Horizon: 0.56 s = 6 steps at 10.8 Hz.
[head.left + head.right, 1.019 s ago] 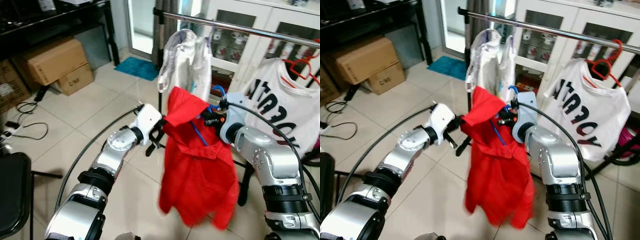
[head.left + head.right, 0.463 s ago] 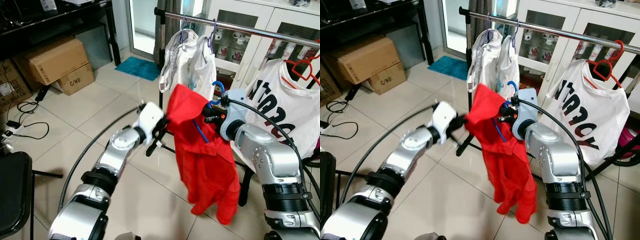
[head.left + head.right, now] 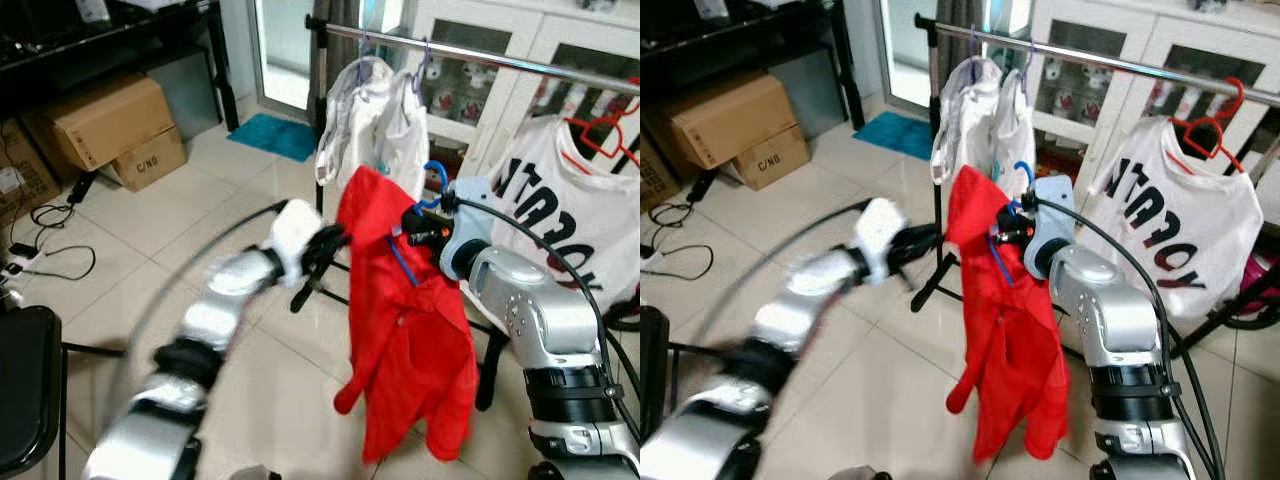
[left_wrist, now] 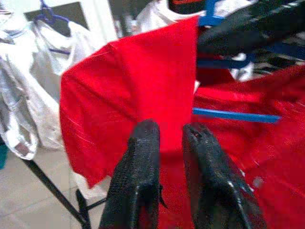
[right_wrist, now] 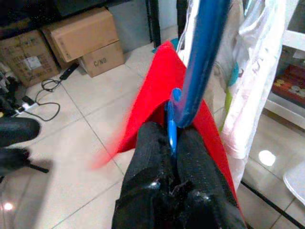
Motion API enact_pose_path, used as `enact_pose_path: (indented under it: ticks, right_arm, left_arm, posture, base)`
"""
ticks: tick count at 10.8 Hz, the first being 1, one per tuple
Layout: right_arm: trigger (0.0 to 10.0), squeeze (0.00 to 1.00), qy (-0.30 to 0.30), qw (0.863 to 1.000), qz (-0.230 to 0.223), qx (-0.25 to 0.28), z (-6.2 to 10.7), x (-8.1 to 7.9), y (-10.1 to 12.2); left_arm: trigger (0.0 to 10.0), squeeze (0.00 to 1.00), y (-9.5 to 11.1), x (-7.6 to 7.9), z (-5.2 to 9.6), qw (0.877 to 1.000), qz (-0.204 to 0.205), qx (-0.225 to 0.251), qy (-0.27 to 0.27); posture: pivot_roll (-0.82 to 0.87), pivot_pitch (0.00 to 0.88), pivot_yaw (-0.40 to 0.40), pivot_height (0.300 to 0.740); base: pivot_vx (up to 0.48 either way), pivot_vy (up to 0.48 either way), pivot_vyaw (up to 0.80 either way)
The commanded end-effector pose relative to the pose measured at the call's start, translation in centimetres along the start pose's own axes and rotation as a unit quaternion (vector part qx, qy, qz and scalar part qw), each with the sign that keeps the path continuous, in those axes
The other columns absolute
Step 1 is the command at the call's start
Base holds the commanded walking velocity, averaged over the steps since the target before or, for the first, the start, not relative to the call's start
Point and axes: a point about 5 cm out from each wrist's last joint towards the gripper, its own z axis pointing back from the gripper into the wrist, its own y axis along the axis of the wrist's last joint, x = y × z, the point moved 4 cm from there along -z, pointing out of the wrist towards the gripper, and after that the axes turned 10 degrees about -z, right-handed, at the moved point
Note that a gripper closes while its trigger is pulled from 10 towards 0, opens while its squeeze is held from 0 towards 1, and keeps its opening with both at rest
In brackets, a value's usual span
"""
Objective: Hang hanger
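Note:
A red shirt [image 3: 410, 340] hangs on a blue hanger [image 3: 432, 172] in front of the metal clothes rail [image 3: 500, 60]. My right gripper [image 3: 415, 228] is shut on the hanger's neck just below the hook; in the right wrist view the blue hanger [image 5: 172, 126] sits between its black fingers [image 5: 151, 148]. My left gripper [image 3: 330, 245] is at the shirt's left shoulder edge, its arm blurred. Seen from the left wrist, the left gripper [image 4: 170, 131] has a narrow gap with nothing in it, and the red cloth [image 4: 124, 90] lies just beyond.
White garments [image 3: 375, 120] and a white lettered T-shirt [image 3: 570, 200] on a red hanger occupy the rail. A white glass-door cabinet [image 3: 470, 90] stands behind. Cardboard boxes [image 3: 105, 120], floor cables [image 3: 50, 255], a blue mat [image 3: 272, 135] and a black chair [image 3: 25, 390] lie left.
The red shirt, earlier pulled out toward my left gripper, now hangs straight down from the hanger. My left arm is blurred with motion. The right gripper holds steady.

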Motion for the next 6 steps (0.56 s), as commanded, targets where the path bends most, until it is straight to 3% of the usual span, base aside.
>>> enact_pose_path:
  ticks: [1, 2, 3, 5, 6]
  right_arm:
    - [10.0, 0.0, 0.015, 0.999, 0.017, 0.025, 0.1, -0.5, 1.4]
    - [10.0, 0.0, 0.029, 0.999, 0.032, 0.022, 0.3, -0.6, 1.5]
    - [10.0, 0.0, 0.053, 0.997, 0.045, 0.016, 0.7, -1.0, 1.4]
    - [10.0, 0.0, 0.115, 0.991, 0.071, 0.006, 1.8, -1.8, 1.5]
    - [10.0, 0.0, 0.148, 0.985, 0.083, 0.011, 2.7, -1.8, 2.3]
  left_arm:
    - [10.0, 1.0, 0.3, 0.3, 0.6, 0.999, -0.003, 0.001, -0.034]
    - [10.0, 1.0, 0.1, -0.5, 2.8, 0.997, -0.017, -0.015, -0.071]
    - [10.0, 1.0, 0.4, -2.1, 4.4, 0.997, -0.028, -0.022, -0.071]
    - [10.0, 1.0, 1.8, -6.0, 8.0, 0.997, -0.062, -0.032, -0.041]
    - [10.0, 1.0, 1.9, -8.1, 10.9, 0.996, -0.076, -0.053, -0.015]
  posture:
    - [-0.15, 0.0, 0.041, 0.74]
    - [-0.15, 0.0, 0.045, 0.74]
    - [-0.15, 0.0, 0.046, 0.74]
    - [-0.15, 0.0, 0.053, 0.74]
    - [-0.15, 0.0, 0.054, 0.74]
  base:
    - [0.0, 0.0, 0.0]
    - [0.0, 0.0, 0.0]
    - [0.0, 0.0, 0.0]
    - [0.0, 0.0, 0.0]
    - [0.0, 0.0, 0.0]
